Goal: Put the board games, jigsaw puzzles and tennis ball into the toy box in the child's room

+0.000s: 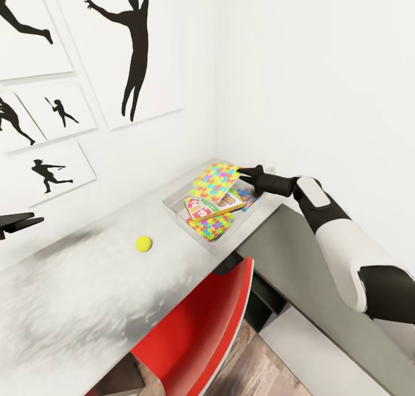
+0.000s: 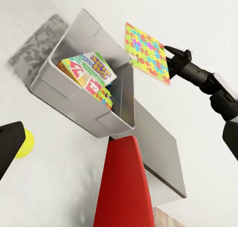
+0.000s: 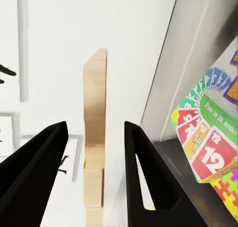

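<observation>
- Right claw [image 1: 241, 172] clamps one puzzle [image 1: 214, 183], tilted above the box [image 1: 176, 206] at the surface's [image 1: 86, 281] far corner.
- Box contents: one second puzzle [image 1: 210, 227], two games [image 1: 214, 204] visible.
- One ball [image 1: 143, 244] on the surface.
- Left claw [image 1: 17, 222]: cannot tell.

Child's bedroom: athlete silhouette posters [image 1: 129, 44], desk [image 1: 86, 281], toy box [image 1: 178, 203], red chair [image 1: 196, 332].

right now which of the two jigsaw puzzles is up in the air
The jigsaw puzzle pinched by its edge in the right gripper, tilted above the toy box. The other puzzle lies flat inside the box, partly under the SKIP-BO game.
</observation>
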Controlling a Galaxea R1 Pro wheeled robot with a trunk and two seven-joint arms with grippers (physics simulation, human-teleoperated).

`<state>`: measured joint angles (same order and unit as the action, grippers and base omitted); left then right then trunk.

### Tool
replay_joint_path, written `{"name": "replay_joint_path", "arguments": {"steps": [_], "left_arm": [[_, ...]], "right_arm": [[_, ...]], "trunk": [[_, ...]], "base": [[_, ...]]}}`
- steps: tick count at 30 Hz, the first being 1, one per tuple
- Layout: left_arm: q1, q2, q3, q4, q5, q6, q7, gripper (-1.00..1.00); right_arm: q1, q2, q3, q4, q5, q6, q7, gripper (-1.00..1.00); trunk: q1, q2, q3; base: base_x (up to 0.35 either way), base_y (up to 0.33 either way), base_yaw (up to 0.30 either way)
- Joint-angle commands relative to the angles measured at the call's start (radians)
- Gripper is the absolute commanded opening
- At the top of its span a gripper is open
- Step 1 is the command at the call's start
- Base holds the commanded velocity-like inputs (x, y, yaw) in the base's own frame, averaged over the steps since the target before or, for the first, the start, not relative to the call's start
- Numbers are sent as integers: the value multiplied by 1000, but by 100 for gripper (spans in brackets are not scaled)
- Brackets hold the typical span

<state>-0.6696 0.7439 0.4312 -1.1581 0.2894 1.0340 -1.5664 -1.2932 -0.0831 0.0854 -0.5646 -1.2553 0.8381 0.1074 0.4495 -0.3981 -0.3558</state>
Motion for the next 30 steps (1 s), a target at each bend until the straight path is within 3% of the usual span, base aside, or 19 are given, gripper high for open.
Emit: {"name": "replay_joint_path", "arguments": {"steps": [1, 5, 10, 30], "left_arm": [[-1, 0, 0, 0, -1, 11, -4, 100], [-1, 0, 0, 0, -1, 11, -4, 100], [-1, 0, 5, 0, -1, 11, -4, 100], [-1, 0, 5, 0, -1, 12, -4, 100]], "right_arm": [[-2, 7, 4, 13, 7, 2, 10, -100], [-4, 30, 4, 60, 9, 3, 8, -100], [-3, 42, 3, 98, 9, -2, 6, -100], [6, 38, 2, 97, 14, -9, 6, -100]], "trunk": [[1, -2, -2], [1, -2, -2], [1, -2, -2], [1, -2, -2]], "base": [[31, 0, 0], [105, 52, 0], [43, 25, 0], [47, 24, 0]]}}
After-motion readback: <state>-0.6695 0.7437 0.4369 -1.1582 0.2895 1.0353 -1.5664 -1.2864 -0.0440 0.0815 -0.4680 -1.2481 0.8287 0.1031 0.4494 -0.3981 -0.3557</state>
